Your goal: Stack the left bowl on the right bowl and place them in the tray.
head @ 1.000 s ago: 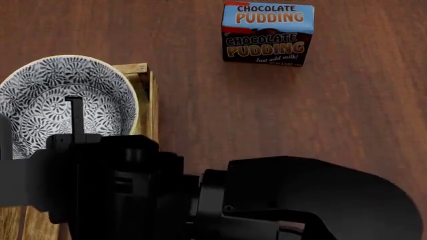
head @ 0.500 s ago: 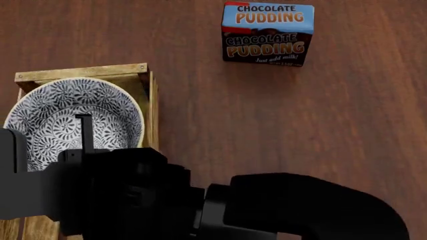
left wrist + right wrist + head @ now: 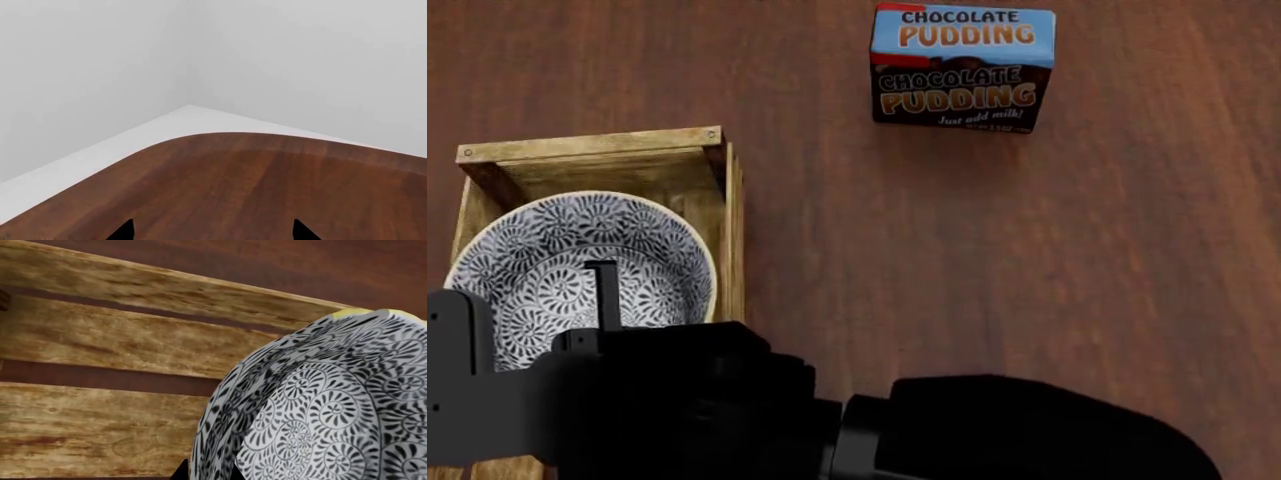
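Note:
A white bowl with a black floral pattern [image 3: 574, 265] sits low inside the light-wood slatted tray [image 3: 594, 145] at the left of the head view. My right gripper [image 3: 598, 300] is shut on the bowl's near rim, with one thin finger inside the bowl. In the right wrist view the bowl [image 3: 320, 405] fills the lower right of the frame over the tray's slats [image 3: 100, 345], and the right gripper [image 3: 210, 474] pinches its wall. A thin yellow edge [image 3: 350, 312] shows at the rim, likely a second bowl underneath. My left gripper [image 3: 212, 232] is open and empty over bare table.
A blue-and-brown chocolate pudding box [image 3: 961, 68] lies at the back, right of the tray. My black right arm [image 3: 827, 430] covers the near part of the tray. The left wrist view shows the table's rounded corner [image 3: 200, 137] and white walls.
The bowl in my right gripper has moved toward me and down into the tray. The tray's far rim and inner floor have come into view behind it.

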